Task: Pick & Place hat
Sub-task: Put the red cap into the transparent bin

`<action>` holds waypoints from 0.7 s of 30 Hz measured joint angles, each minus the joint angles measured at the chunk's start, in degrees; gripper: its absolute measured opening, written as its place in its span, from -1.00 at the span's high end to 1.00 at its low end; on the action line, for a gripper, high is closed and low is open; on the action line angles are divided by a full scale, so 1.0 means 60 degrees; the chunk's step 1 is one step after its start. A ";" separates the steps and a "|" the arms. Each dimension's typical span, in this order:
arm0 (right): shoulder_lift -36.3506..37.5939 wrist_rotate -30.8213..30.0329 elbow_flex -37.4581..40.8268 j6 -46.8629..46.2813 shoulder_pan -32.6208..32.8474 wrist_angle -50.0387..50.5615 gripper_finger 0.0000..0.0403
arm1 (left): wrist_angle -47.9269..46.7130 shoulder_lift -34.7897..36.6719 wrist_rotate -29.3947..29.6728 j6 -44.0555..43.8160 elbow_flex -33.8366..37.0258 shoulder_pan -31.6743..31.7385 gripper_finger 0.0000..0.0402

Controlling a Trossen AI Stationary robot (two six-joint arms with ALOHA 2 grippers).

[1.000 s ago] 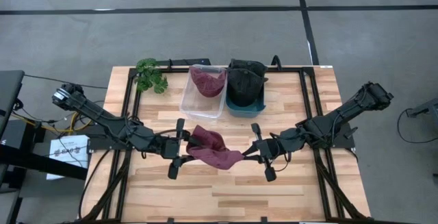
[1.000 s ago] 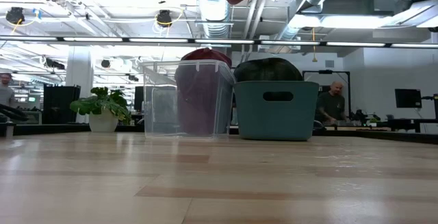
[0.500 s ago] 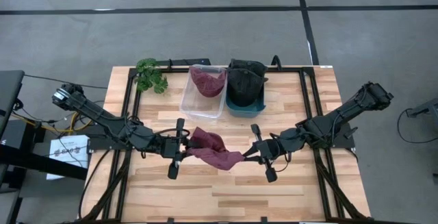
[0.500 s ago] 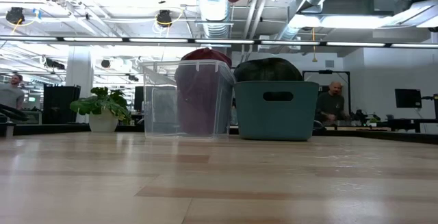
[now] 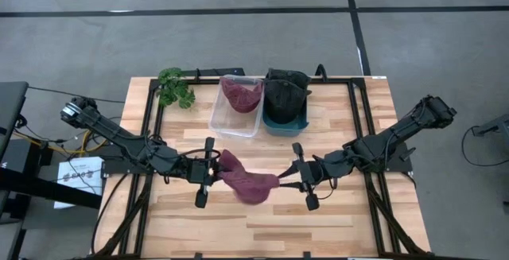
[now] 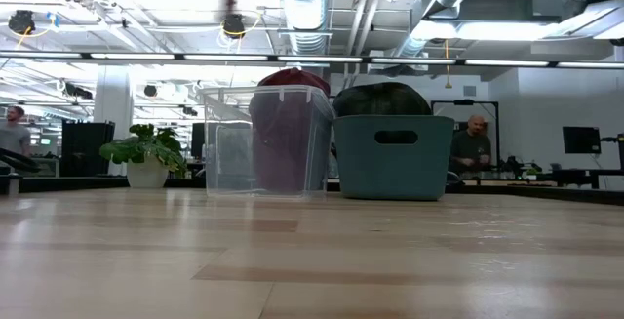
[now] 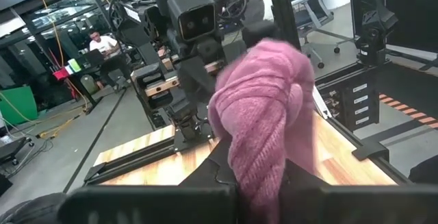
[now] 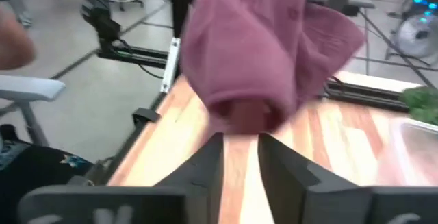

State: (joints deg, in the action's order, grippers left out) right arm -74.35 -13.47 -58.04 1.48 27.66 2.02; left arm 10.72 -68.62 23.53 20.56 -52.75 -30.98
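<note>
1. Since the earlier pictures, the maroon hat (image 5: 248, 184) is hanging lower and more bunched between the two arms in the high view, and only a thin strip of it is still showing at the top edge of the low view.
2. The left gripper (image 5: 208, 172) is sitting over the middle of the wooden table (image 5: 334, 220), its fingers having closed, and it is now pinching the left edge of the hat.
3. In the left wrist view the hat (image 7: 265, 118) is drooping in a thick knitted fold straight out from between that gripper's fingers.
4. The right gripper (image 5: 300, 176) is facing the left one from the other side of the hat, and its fingers are coming apart.
5. In the right wrist view the fingers (image 8: 205, 161) are standing slightly separated, with the hat (image 8: 263, 49) hanging just ahead of them; whether they are touching the cloth I cannot tell.
6. The hat is hanging in the air above the table, nearer the front than the bins.
7. A clear bin (image 5: 236, 110) holding another maroon hat (image 5: 242, 94) is standing at the back of the table, touching a teal bin (image 5: 285, 120) holding a dark hat (image 5: 285, 91).
8. A small potted plant (image 5: 175, 87) is standing left of the clear bin.
9. In the low view, people (image 6: 473, 149) are showing in the room beyond the table.
</note>
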 joint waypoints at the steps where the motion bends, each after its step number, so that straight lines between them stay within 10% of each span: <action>1: -0.0014 -0.0110 0.0000 0.0000 -0.0003 0.0091 0.58 | 0.0000 0.0000 0.0000 -0.0003 0.0000 0.0000 0.96; 11: -0.0248 -0.0328 0.0005 -0.1223 -0.0454 0.1052 0.05 | 0.0005 0.0007 0.1042 -0.0387 0.0000 0.0068 0.96; 21: -0.0240 -0.0342 0.0000 -0.1667 -0.0517 0.2179 -0.01 | -0.1566 0.0967 0.0938 -0.3477 0.0004 0.1609 0.96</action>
State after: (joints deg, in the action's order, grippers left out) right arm -75.79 -15.52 -58.04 -8.53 24.56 15.10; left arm 1.33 -62.82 29.16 -0.30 -52.73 -21.33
